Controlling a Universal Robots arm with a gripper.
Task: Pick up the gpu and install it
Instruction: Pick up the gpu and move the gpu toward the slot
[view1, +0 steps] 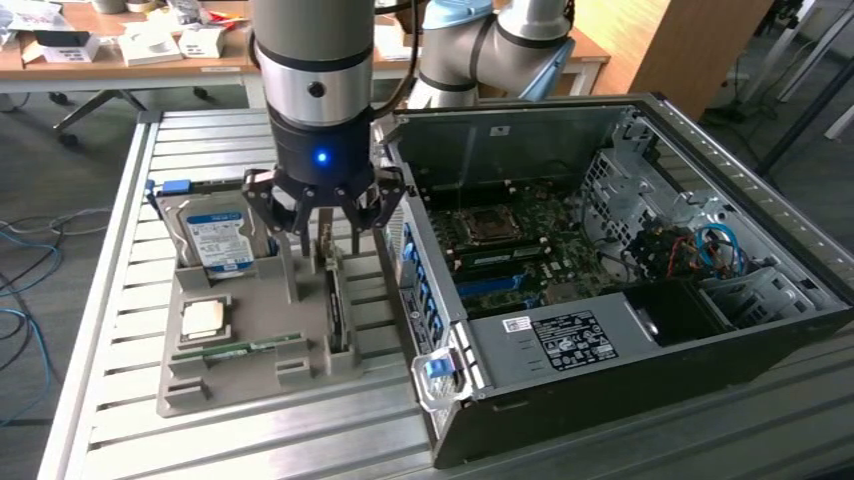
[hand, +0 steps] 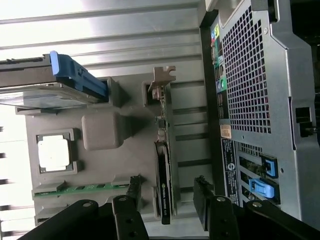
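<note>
The gpu stands on edge in a slot of the gray holder, along the holder's edge nearest the open computer case. The gripper hangs just above it, jaws wide, one finger on either side of the card. The card is probably stiff, fairly light and fragile, so the flat faces near its top edge look the safest hold. The slot walls and the case side crowd the fingers. The hard drive, the processor and the memory stick sit well apart.

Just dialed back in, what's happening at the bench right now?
The gripper hangs over the gray parts holder with jaws open, lined up over the gpu. The gpu stands on edge in its slot, not gripped. The computer case beside it lies open.
</note>
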